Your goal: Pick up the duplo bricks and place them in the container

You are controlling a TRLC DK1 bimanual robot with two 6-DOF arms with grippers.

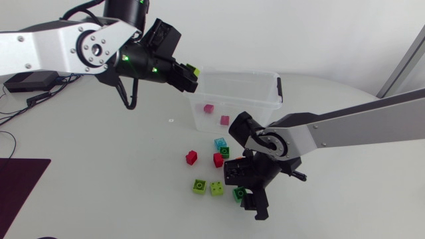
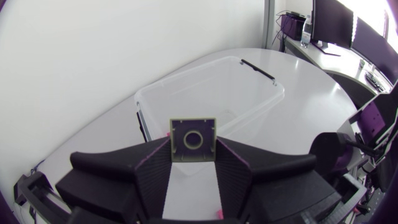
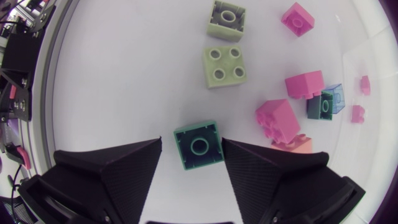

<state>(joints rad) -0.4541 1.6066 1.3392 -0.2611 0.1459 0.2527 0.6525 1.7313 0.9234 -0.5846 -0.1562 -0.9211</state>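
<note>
1 lime-green plastic duplo brick is sitting clamped between your left gripper's fingers, just beside the clear plastic container's rim. 1 dark green brick is lying on the white table between your right gripper's spread fingers.

Probably a lab: left arm and right arm over white table.

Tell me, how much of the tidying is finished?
Done: two pink bricks lie in the container. In hand: the left gripper holds a yellow-green brick by its rim; the open right gripper straddles a dark green brick. Left: that one and several loose bricks on the table.
</note>
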